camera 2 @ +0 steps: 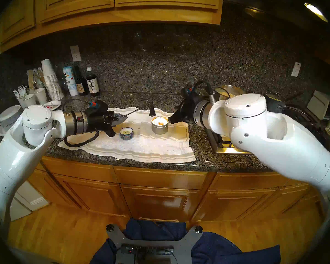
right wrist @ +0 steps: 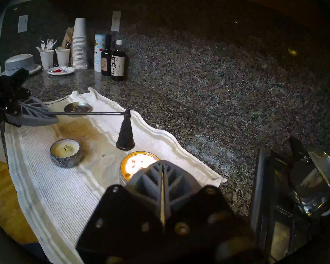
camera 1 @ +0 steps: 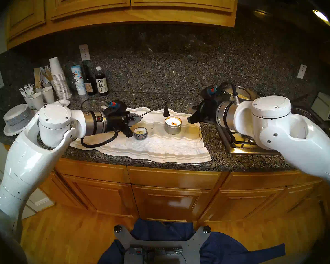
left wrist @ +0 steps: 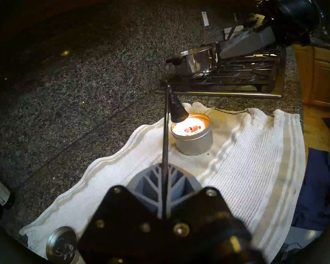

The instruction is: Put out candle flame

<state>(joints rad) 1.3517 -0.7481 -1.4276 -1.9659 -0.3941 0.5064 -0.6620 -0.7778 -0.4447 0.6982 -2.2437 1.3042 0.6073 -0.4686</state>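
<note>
A lit candle in a silver tin [camera 1: 172, 126] stands on a white towel [camera 1: 160, 149], its wax glowing bright. My left gripper [camera 1: 140, 118] is shut on the thin rod of a black candle snuffer [camera 1: 166, 111]. The snuffer's cone bell [right wrist: 125, 136] hangs just above the tin's far rim [left wrist: 191, 141], mouth down and off to the side of the flame. My right gripper [camera 1: 189, 119] is shut and empty, its tip close to the tin's right side [right wrist: 139, 162]. A small blue patterned candle [camera 1: 140, 133] near the left gripper is unlit.
A round tin lid [right wrist: 78, 107] lies on the towel's left end. A stove with a steel pot [left wrist: 196, 61] is to the right. Bottles [camera 1: 101, 82], stacked paper cups [camera 1: 58, 78] and plates [camera 1: 17, 118] crowd the back left. The counter edge runs along the front.
</note>
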